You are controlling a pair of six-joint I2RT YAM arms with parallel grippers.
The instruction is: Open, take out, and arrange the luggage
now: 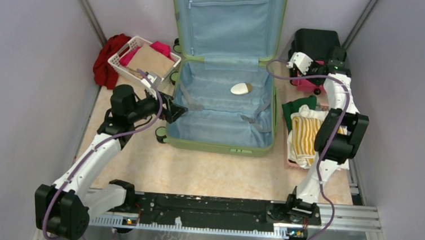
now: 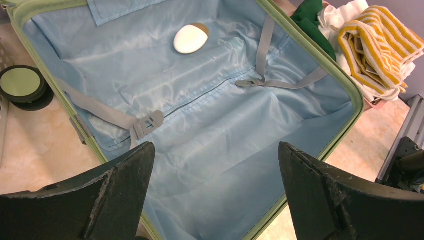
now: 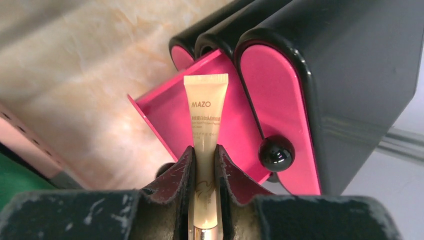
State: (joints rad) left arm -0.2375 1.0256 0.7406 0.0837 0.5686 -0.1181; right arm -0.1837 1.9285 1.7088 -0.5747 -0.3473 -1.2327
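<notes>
As the large light-green hard-shell suitcase (image 1: pixel 214 146) lies open at the middle of the table with its lid standing upright at the back, I record its blue-lined lower half as nearly bare. Only a small white oval item with a tan end (image 1: pixel 239 88) rests near the hinge, and the grey straps (image 2: pixel 100 107) lie unbuckled. My left gripper (image 2: pixel 216 155) hangs above the near left corner of the shell, jaws spread wide and holding nothing. My right gripper (image 3: pixel 205 157) is beyond the suitcase's far right corner, jaws pinching a slim cream cosmetic tube (image 3: pixel 206 100) around its lower body. The tube's crimped end points over the tilted-out pink drawer (image 3: pixel 165 112) of a black-and-pink drawer box (image 3: pixel 350 70). I judge the step in hand to be stowing that tube. To do it well I would bring the tube squarely over the drawer floor, lower the crimp below the pink rim, and only then release. Clearances: the drawer's thin lip and the black ball knob (image 3: pixel 276 152) sit just beside the tube's path. Open tabletop (image 3: pixel 90 75) shows on the drawer's other side. Folded yellow-striped towels (image 1: pixel 306 135) lie under the right elbow, so any retreat should rise first.
</notes>
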